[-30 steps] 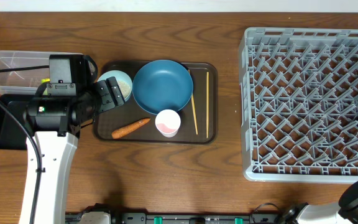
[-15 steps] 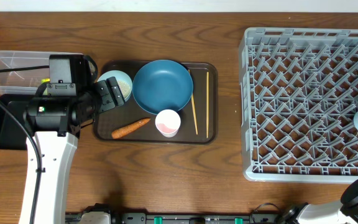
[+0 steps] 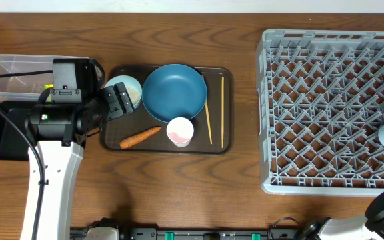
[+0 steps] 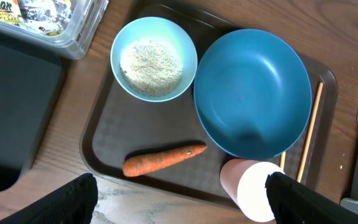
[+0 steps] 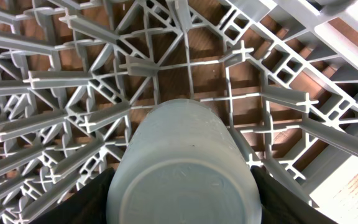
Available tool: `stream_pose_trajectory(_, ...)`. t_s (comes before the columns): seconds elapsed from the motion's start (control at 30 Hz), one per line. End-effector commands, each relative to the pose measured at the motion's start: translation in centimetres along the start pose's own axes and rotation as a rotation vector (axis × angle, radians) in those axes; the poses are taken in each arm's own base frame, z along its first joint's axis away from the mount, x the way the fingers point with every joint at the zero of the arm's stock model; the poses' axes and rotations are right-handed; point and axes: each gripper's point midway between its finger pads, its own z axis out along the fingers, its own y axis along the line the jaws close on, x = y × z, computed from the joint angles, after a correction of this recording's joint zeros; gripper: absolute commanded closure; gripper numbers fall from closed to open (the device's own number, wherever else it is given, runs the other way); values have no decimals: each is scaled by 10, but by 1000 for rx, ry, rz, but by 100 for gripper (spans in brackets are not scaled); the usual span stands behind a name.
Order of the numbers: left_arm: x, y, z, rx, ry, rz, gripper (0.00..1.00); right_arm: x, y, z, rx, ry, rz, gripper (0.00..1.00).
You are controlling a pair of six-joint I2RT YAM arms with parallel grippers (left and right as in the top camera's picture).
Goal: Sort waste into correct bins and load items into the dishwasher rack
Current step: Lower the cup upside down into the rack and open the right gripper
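Observation:
My left gripper [image 4: 182,211] is open and empty above the left end of the brown serving tray [image 3: 222,148], close to the rice bowl. The tray holds the carrot [image 4: 163,158], the pale pink cup [image 4: 253,190], the small light blue bowl [image 4: 154,59] with rice, the large dark blue bowl [image 4: 252,93] and two chopsticks [image 3: 222,110]. My right gripper [image 5: 182,199] is shut on the light blue cup [image 5: 182,155], held base up over the right edge of the grey dishwasher rack [image 3: 325,100]. The wrapper [image 4: 23,12] lies in the clear tub [image 3: 12,67]. The tissue is out of view.
The shallow black tray [image 3: 5,133] lies in front of the clear tub at the far left, partly under my left arm. Bare wooden table [image 3: 245,193] lies between the serving tray and the rack.
My right gripper has shifted the light blue cup slightly left over the rack's right side. The left arm and the things on the serving tray have not moved.

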Motion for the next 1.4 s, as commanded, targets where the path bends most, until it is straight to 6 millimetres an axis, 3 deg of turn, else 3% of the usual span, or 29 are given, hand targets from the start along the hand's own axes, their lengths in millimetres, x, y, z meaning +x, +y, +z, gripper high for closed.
stream_pose_trajectory(0.0, -2, 1, 0, -4, 1, 5, 11, -6, -13, -1, 62, -22, 16, 44)
stream_pose_trajectory(0.3, 0, 2, 0, -7, 8, 5, 11, -26, -9, -31, 48, -92, 17, 44)
stream_pose_trajectory(0.53, 0, 2, 0, -7, 8, 5, 11, -25, -17, -33, 97, -90, 15, 43)
stream_pose_trajectory(1.37, 2, 3, 0, -10, 17, 4, 11, -13, -8, 6, 25, -81, 12, 42)
